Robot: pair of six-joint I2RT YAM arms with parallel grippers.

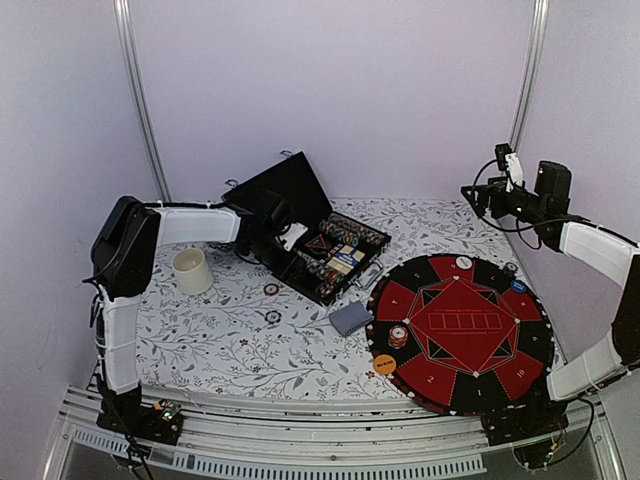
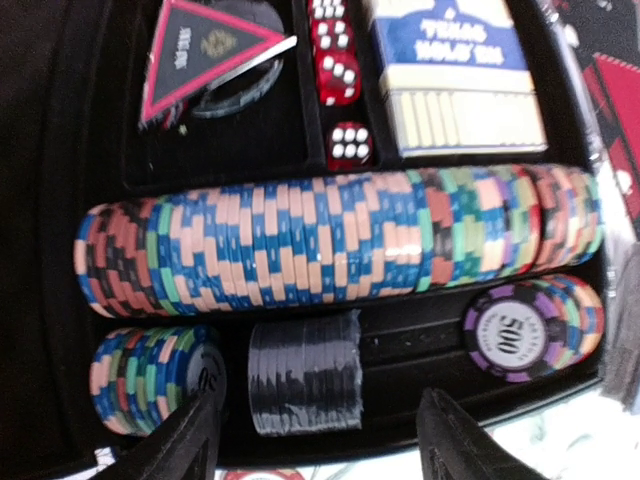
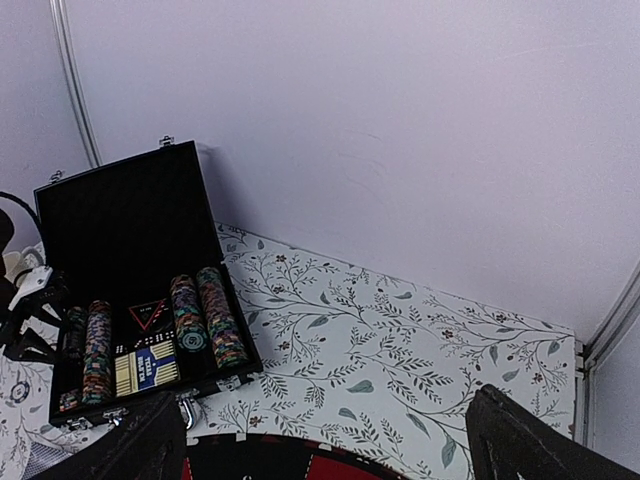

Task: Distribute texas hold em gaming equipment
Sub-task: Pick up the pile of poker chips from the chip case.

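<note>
From above, the left gripper (image 1: 283, 236) is down in the open case (image 1: 285, 185) at the back of the cloth (image 1: 220, 350), where most chips (image 1: 340, 245) sit in rows. A deck (image 1: 350, 318) lies on the cloth just beside the round mat (image 1: 440, 400). The mat carries a small chip pile (image 1: 398, 336) and, near its rim, an orange button (image 1: 385, 364), a white button (image 1: 463, 263) and a blue button (image 1: 518, 286). The right gripper (image 1: 472, 195) hangs high over the mat's far edge. The left wrist view shows that arm's fingers (image 2: 190, 435) apart and empty, set either side of a short black stack (image 2: 305, 375) in the case's nearest slot. A long chip row (image 2: 340, 240) lies just behind it, with dice (image 2: 338, 75) and a card box (image 2: 455, 80) further back. The step in hand looks like taking more chips for the mat. The next move calls for lowering squarely over the black stack, closing on its ends so no chip slips out, then lifting clear of the slot wall. From the right wrist, its fingers (image 3: 140, 445) stand wide apart with nothing between them, looking down on the case from well away.
</note>
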